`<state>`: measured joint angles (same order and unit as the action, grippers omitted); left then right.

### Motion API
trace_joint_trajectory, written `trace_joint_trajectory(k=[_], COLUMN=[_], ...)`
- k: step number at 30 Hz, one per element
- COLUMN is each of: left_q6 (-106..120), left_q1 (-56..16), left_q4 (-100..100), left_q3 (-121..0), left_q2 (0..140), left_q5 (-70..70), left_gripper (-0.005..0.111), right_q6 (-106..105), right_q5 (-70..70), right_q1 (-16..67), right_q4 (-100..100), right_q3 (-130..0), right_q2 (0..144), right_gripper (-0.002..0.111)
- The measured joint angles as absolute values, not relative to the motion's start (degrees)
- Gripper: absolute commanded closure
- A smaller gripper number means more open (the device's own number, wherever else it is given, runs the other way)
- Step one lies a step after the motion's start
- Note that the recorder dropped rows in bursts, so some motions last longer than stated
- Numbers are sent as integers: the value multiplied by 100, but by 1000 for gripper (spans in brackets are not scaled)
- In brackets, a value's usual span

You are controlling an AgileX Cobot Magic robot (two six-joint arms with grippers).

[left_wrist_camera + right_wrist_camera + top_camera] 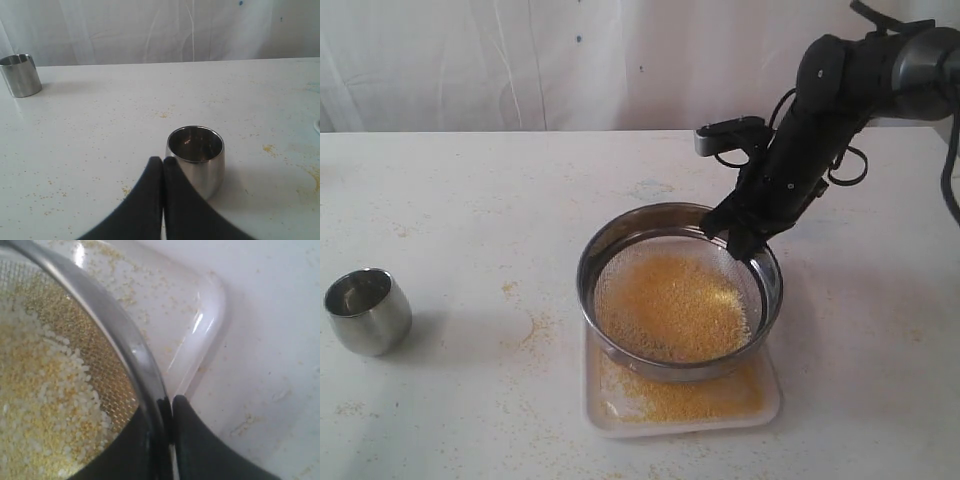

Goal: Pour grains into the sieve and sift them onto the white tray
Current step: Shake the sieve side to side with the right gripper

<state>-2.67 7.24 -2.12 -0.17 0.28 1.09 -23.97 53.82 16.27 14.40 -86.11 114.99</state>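
The right claw [167, 406] is nearly closed and pinches the steel rim of the sieve [588, 272], with one black finger inside the ring and the other outside it. The hold is on the far right part of the rim, and the dark arm reaches down to it from the table's far right. The sieve sits over the white tray [765, 398] and covers most of it. Whether its underside touches the tray cannot be told. The grains [670, 305] lie in a yellowish layer across the mesh with paler bits among them, and a thinner layer shows on the tray's near strip, below the ring. The tray lies on the table [470, 190] in its near half, a little right of the middle.

The left claw [162, 162] is fully closed, finger against finger, and holds nothing. Its tips are up in the air, away from a small steel cup [196, 155] that stands upright toward the table's left side. They do not touch it. A second steel cup [20, 75] stands well apart, by the far edge. Loose specks [535, 325] dot the table between the nearer cup and the tray.
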Motion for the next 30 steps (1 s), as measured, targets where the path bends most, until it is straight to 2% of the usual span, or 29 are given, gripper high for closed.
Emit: trace_joint_trajectory(k=[8,11,15,18,28,30], left_q6=[-267,-267,-267,-267,-267,-267], left_q1=[724,724,724,724,724,724], left_q4=[-212,-212,-212,-212,-212,-212], left_q3=[-17,-17,-17,-17,-17,-17], left_q2=[28,28,28,28,28,28], left_q5=[109,109,109,109,109,109], left_gripper=[107,107,107,107,107,107], right_q6=[-2229,-2992,-2150,-2701,-2166,-2832], right_q5=[5386,5629,5611,5632,5365,5431], right_q1=[1565,1565,1602,1589,1661,1661], right_q4=[1651,1842,1330,1436,1709,1946], right_q3=[-8622,-8622,-8622,-8622,-8672,-8698], right_q2=[11523,11522,11524,11519,11510,11521], right_gripper=[108,108,108,108,108,108])
